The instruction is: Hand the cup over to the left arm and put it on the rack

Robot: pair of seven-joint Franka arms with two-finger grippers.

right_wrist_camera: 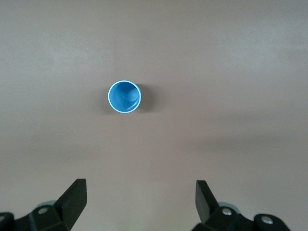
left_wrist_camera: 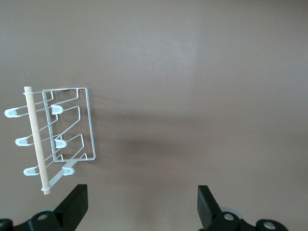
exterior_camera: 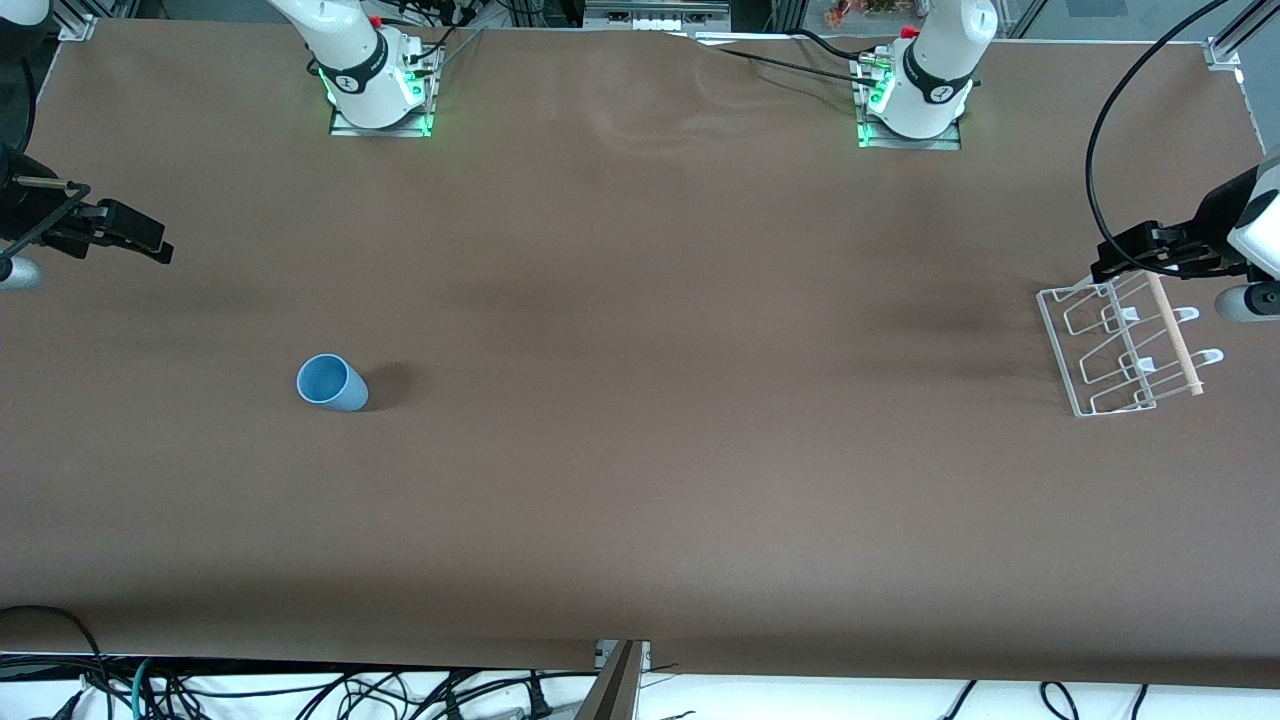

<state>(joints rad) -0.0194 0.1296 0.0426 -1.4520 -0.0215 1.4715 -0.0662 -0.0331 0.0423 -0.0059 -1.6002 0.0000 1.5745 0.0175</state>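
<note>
Upright, the cup (exterior_camera: pixel 332 383) stood toward the right arm's end of the table (exterior_camera: pixel 640 480), the rack (exterior_camera: pixel 1125 345) toward the left arm's end. Right gripper (right_wrist_camera: pixel 139 199) hung above the cup's end, left gripper (left_wrist_camera: pixel 142 204) beside the rack, each with fingers apart and holding nothing.

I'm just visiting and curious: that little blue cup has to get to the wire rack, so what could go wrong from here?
The cup stands upright and alone toward the right arm's end of the table; a clumsy grab by the open right pincer might tip it. The rack sits at the left arm's end, under the open left pincer, so a mid-air handover is needed, where the cup could slip. The rack's prongs look thin, so placing could fail.
</note>
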